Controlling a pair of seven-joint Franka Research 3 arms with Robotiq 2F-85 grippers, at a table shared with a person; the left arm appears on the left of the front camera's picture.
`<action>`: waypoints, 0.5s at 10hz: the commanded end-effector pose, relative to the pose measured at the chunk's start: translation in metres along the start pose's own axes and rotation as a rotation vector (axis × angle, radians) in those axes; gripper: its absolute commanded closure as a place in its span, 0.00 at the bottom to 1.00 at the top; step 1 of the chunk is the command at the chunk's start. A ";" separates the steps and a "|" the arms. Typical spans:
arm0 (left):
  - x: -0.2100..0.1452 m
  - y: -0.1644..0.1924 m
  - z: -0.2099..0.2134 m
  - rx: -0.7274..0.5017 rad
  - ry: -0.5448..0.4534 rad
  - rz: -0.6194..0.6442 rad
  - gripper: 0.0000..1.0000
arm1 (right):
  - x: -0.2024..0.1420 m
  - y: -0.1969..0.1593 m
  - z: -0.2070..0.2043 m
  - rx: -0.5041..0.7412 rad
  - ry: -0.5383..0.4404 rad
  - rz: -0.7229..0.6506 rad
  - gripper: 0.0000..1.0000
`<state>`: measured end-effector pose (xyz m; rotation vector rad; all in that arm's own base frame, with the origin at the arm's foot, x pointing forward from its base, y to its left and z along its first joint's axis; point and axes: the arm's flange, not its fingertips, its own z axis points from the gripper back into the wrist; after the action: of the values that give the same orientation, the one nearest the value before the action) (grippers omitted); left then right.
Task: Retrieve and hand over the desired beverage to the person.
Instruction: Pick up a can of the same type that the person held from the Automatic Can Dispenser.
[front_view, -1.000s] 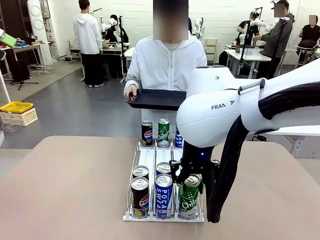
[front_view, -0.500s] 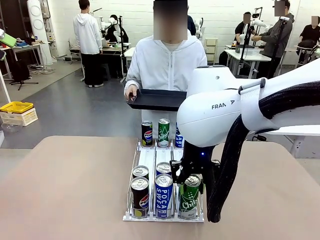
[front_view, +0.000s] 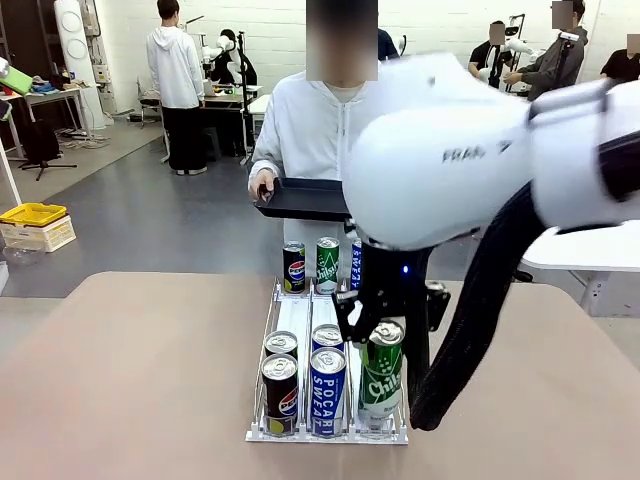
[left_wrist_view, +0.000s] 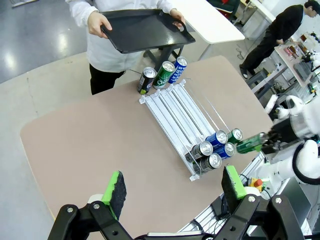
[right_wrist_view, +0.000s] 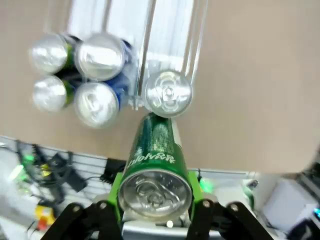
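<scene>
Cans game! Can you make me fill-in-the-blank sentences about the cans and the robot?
The can in the right gripper is coloured ____.
The person holds a tray coloured ____.
The left gripper is ____.
Missing words: green; black; open.

Tan table (front_view: 150, 380) carries one white three-lane can rack (front_view: 295, 315), set lengthwise mid-table, far end near the table's far edge.
</scene>
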<state>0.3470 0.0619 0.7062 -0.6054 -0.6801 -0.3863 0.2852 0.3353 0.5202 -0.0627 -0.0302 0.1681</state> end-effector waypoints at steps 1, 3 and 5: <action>-0.001 0.001 0.001 -0.008 0.001 -0.012 0.00 | -0.005 0.011 0.070 -0.064 -0.131 -0.075 0.45; -0.001 0.001 0.001 -0.008 0.001 -0.012 0.00 | -0.009 0.019 0.141 -0.051 -0.243 -0.110 0.45; -0.001 0.001 0.001 -0.008 0.001 -0.012 0.00 | 0.003 0.018 0.200 -0.009 -0.321 -0.169 0.45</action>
<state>0.3469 0.0619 0.7063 -0.6052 -0.6804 -0.3863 0.2601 0.3493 0.7060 -0.0294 -0.3365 0.0541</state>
